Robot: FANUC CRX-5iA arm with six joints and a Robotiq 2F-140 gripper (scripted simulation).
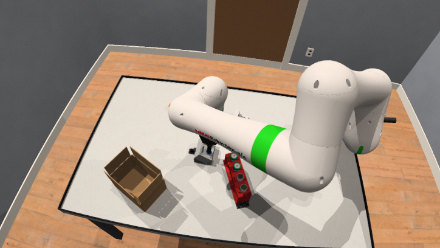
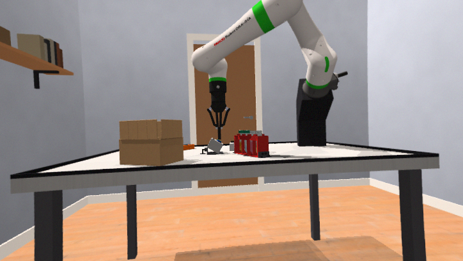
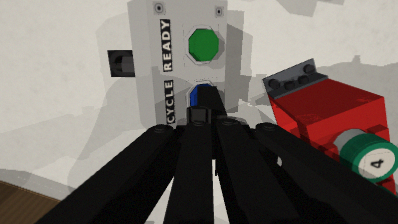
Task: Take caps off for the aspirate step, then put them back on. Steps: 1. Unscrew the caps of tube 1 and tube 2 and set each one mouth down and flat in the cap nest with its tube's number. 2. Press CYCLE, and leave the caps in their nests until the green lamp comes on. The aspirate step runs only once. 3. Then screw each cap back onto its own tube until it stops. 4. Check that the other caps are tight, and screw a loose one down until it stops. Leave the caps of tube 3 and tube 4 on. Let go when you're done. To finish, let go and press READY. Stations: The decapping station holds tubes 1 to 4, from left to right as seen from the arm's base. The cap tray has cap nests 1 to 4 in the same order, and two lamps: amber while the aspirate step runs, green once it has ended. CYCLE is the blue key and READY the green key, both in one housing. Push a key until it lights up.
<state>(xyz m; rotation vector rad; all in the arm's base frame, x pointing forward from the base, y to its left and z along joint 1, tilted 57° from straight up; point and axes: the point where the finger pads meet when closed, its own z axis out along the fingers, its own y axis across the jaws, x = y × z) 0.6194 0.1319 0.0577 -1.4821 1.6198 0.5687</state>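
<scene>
You are on step two: your gripper (image 3: 202,111), pinched fully together and holding nothing, points its tips at the blue key (image 3: 199,92) in the gray housing (image 3: 145,60) at the wrist view's upper centre, below the green key (image 3: 203,45). Next, push straight down until the blue key lights.

The arm (image 1: 215,123) has a smooth, slightly glossy white shell that looks like plastic, banded in flat green; the gripper (image 3: 204,107) is matt black; the key housing (image 3: 150,60) is a dull pale grey with a flat green key (image 3: 203,45); the decapping station (image 3: 330,112) looks like red plastic with a faint sheen; the box (image 1: 135,178) is matt brown cardboard; the table top (image 1: 138,107) is smooth matt white; the floor (image 2: 226,220) is grained wood.
</scene>
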